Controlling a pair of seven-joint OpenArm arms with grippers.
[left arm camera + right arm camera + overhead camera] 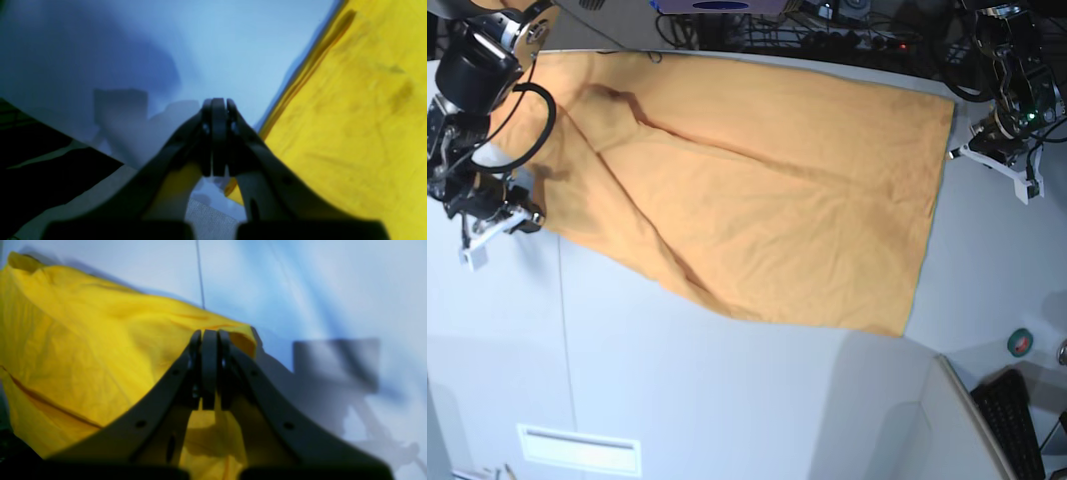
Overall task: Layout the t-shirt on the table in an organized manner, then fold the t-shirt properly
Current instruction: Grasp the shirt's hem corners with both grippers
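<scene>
1. Surface: big white table (727, 400) w/ a thin dark seam running down its left part in base view; dark clutter of cables + gear along the far edge
2. Extras on the right in base view: green tape roll (1020, 341) near the edge, black keyboard (1012, 420) at the bottom right corner, off the main top
3. T-shirt (757, 190): orange-yellow, spread wide across the far half of the table, plain side up, no print visible. Right edge lies straight; lower edge runs diagonally down to a corner near mid-right. Left part is rumpled, w/ folds + a dark crease near the top left
4. Right gripper (209, 336): sits at the shirt's left end in base view. Right wrist view shows fingers pressed together, w/ yellow fabric just behind + below the tips; a bit of cloth shows between the finger bases. Clenched, but can't tell for sure if cloth is pinched at the tips
5. Left gripper (218, 103): at the shirt's right edge in base view, just beside the upper right corner. Left wrist view shows fingers closed tight, tips over bare white table, shirt hem just to the side, w/ a small yellow corner under the fingers. Nothing visibly held
6. Both arms are well apart, one at each end of the shirt; blurry gripper shadows fall on the table in both wrist views
</scene>
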